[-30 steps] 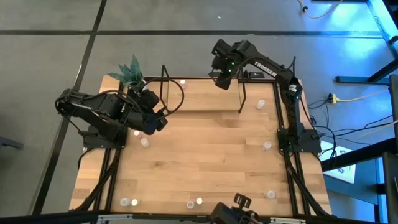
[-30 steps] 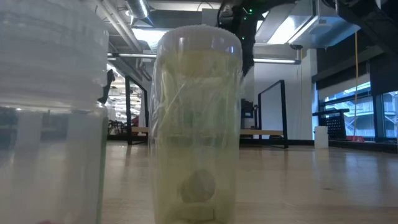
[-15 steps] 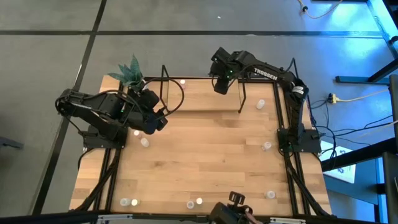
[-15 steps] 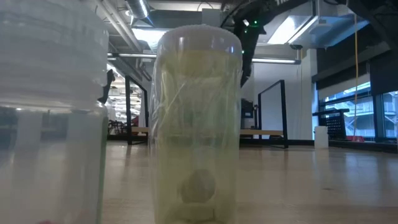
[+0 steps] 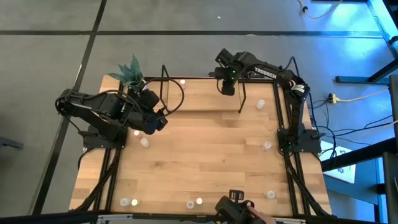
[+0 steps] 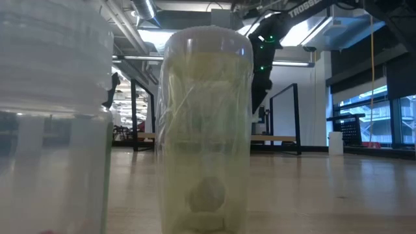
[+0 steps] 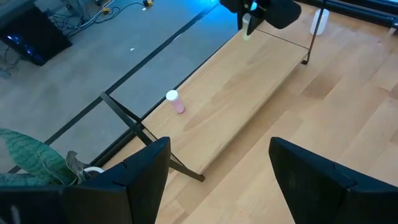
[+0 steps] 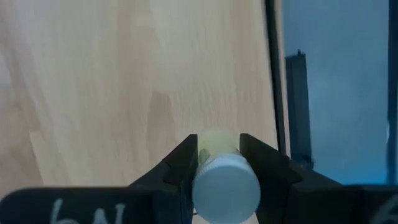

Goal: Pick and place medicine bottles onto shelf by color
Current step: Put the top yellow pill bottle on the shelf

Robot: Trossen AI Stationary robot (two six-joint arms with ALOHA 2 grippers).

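My right gripper (image 5: 227,88) hangs over the right part of the shelf (image 5: 205,96), the low light-wood board in black rods at the table's far edge. It is shut on a small medicine bottle (image 8: 219,168) with a white end and a yellow-green end. One white-capped pink bottle (image 7: 175,101) stands on the shelf's left part. Several more bottles stand about the table, such as one (image 5: 260,104) right of the shelf and one (image 5: 145,142) at the left. My left gripper (image 5: 160,122) waits open above the table's left side, near the shelf's left end, with nothing between its fingers. My right gripper pinches the bottle's sides (image 8: 216,146) between its two fingers (image 8: 183,163), just under the white round end, which faces the wrist. The fingers come from above, pointing steeply down. The bottle hangs upright below them, its yellow-green end (image 7: 247,35) downward and clear of the shelf board.
A green plant (image 5: 129,71) stands at the table's far left corner. Black upright posts (image 5: 243,99) rise from the shelf's corners beside my right gripper. Two bottles (image 6: 205,130) stand right in front of the low camera at the near edge.
My right gripper has come down toward the shelf board and a little toward the table's right edge, rolling about its own axis, with the bottle still between its fingers.
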